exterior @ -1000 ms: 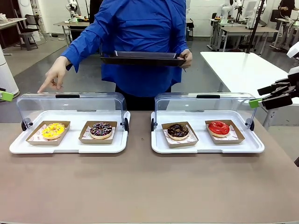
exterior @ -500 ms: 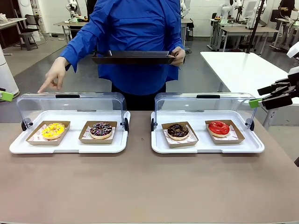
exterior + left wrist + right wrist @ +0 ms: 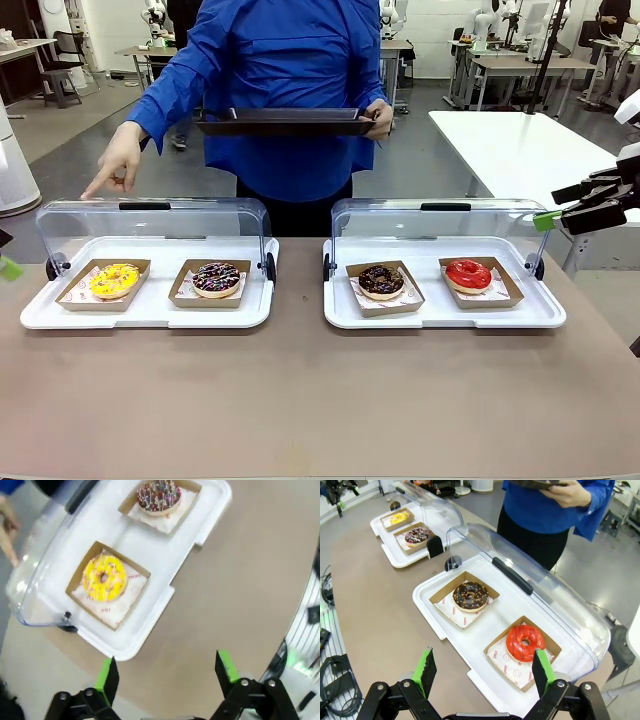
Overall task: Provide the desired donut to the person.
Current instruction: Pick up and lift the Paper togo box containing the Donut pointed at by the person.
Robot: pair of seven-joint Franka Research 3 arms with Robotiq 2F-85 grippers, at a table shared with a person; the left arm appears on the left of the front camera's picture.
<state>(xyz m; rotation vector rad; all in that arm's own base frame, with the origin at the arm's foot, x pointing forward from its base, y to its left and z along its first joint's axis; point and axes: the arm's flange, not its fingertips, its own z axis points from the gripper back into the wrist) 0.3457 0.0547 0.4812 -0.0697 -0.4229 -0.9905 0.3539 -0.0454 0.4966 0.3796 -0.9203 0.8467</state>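
The person in blue stands at the far side, holding a dark tray in one hand. Their other hand points down over the lid above the yellow donut. This donut lies in a cardboard tray in the left case, ahead of my open, empty left gripper, which hovers beyond the case's outer end. A green pad of it shows at the left edge. My right gripper hangs open and empty past the right case, above and to the near side of the red donut.
A sprinkled chocolate donut shares the left white case. A chocolate donut and the red donut sit in the right case. Both clear lids are folded back. The brown table in front is bare.
The left gripper's green pad has dropped lower at the left edge. The person has shifted the dark tray slightly left and up. The pointing hand has stayed put.
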